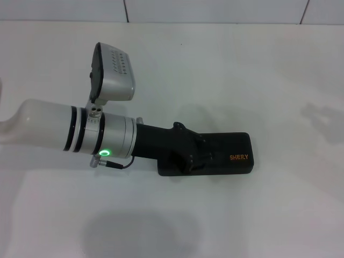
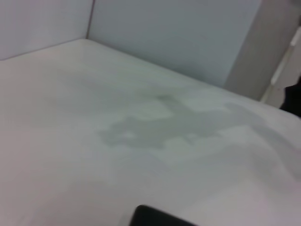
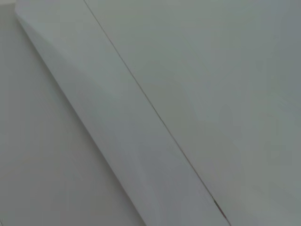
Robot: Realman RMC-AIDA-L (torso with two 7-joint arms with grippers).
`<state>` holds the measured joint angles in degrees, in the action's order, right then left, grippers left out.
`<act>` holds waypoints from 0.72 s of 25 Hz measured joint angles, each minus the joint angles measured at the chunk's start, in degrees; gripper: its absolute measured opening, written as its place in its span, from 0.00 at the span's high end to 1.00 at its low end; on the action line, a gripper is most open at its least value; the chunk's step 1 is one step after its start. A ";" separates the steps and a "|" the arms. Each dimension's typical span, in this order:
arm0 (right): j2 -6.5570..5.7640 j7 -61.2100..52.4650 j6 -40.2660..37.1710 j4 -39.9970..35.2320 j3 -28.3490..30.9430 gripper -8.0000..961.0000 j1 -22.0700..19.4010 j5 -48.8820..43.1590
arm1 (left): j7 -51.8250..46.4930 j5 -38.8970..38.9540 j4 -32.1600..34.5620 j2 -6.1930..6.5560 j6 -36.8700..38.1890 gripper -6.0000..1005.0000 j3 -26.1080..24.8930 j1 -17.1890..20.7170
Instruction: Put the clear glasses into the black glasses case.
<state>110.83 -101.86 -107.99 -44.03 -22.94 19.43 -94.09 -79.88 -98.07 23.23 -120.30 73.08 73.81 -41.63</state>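
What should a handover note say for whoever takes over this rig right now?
Left gripper: over the left end of the slim black rectangular glasses case, apparently resting on its lid; whether the gripper is open or shut cannot be told.
Right gripper: not in view; its wrist camera shows only blank pale surfaces.
Case: lies closed on the white table, orange lettering on the lid facing up.
Clear plastic glasses: not visible anywhere, possibly already inside; unconfirmed.
Done: lid looks shut.
Left: confirm the glasses are inside, then withdraw the left arm.
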 joint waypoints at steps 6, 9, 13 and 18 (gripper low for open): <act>-0.30 4.08 -3.91 0.31 -0.26 0.72 1.08 -4.58 | 0.23 3.19 7.80 0.24 12.03 0.73 0.12 3.37; 0.22 7.28 -6.34 0.31 -2.74 0.72 1.65 -5.81 | -2.31 5.70 14.96 0.59 20.06 0.73 -0.19 6.38; 2.28 12.46 -6.44 0.35 -7.94 0.72 1.92 -5.99 | -4.45 10.23 21.19 2.73 27.98 0.72 -2.58 10.13; 4.53 19.91 -6.03 0.11 -17.74 0.57 1.98 -5.66 | 1.91 13.60 21.73 3.36 36.69 0.71 -12.03 13.97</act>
<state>115.36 -81.95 -114.02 -43.92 -40.67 21.41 -99.75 -77.97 -84.47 44.96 -116.94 109.76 61.78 -27.67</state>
